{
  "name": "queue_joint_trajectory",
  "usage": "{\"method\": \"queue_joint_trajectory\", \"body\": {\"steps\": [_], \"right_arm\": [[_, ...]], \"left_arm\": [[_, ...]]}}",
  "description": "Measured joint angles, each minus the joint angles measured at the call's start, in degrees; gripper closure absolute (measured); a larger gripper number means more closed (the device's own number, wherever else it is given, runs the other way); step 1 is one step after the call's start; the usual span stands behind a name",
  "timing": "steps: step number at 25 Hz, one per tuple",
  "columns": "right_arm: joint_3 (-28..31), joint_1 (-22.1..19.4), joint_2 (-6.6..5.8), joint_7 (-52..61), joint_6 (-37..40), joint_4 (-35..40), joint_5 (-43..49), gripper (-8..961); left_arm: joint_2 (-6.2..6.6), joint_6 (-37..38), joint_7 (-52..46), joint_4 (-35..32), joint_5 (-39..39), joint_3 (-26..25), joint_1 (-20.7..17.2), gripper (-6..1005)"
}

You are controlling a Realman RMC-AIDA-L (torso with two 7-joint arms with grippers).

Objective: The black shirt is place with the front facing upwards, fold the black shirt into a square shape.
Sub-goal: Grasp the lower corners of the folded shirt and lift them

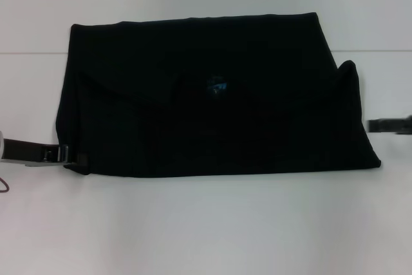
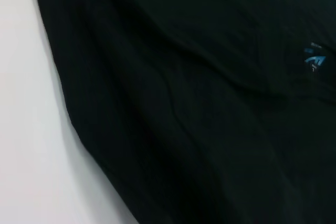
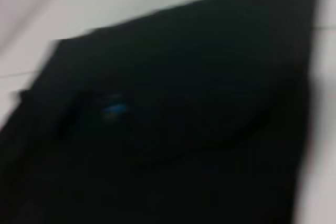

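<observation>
The black shirt (image 1: pixel 212 114) lies flat on the white table as a wide rectangle, with folded flaps across its middle and a small blue label (image 1: pixel 217 86) near its centre. Its right end bulges up into a rounded corner. My left gripper (image 1: pixel 64 154) reaches in from the left and meets the shirt's near left corner. My right gripper (image 1: pixel 374 125) hovers just off the shirt's right edge, apart from the cloth. The left wrist view is filled with creased black shirt (image 2: pixel 199 103) and the label (image 2: pixel 315 60). In the right wrist view the shirt (image 3: pixel 178 129) shows blurred.
The white table (image 1: pixel 206 223) runs wide in front of the shirt and behind it. A faint seam line (image 1: pixel 32 53) crosses the table at the back.
</observation>
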State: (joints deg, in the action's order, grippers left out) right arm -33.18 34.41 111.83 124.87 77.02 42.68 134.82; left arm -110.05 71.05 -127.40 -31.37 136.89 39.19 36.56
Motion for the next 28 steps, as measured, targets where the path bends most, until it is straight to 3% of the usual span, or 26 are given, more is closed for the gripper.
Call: {"method": "queue_joint_trajectory", "body": {"steps": [2, 5, 10, 14, 22, 28], "right_arm": [[-0.98, 2.47, -2.09, 11.80, 0.33, 1.41, 6.70, 12], [-1.47, 6.00, -3.24, 21.85, 0.62, 2.86, 14.79, 13], [-1.69, 10.68, -1.76, 23.02, -0.58, 1.46, 22.30, 13], [-2.85, 12.69, -0.77, 22.28, -4.53, -3.19, 23.27, 28], [-3.26, 14.16, 1.14, 20.52, -7.31, -7.42, 22.87, 70], [-3.54, 14.15, 1.73, 20.09, -7.97, -8.65, 22.80, 100]], "left_arm": [[0.07, 0.06, 0.03, 0.00, -0.03, 0.01, 0.00, 996], [0.18, 0.17, 0.14, 0.00, -0.05, 0.01, 0.00, 997], [0.23, 1.01, 0.74, 0.00, -0.45, 0.00, 0.10, 997], [0.31, 1.51, 0.81, 0.00, -1.00, 0.01, 0.15, 997], [0.31, 1.63, 0.84, 0.00, -1.04, -0.10, 0.18, 996], [0.28, 1.65, 1.11, 0.00, -1.36, -0.58, 0.18, 996]]}}
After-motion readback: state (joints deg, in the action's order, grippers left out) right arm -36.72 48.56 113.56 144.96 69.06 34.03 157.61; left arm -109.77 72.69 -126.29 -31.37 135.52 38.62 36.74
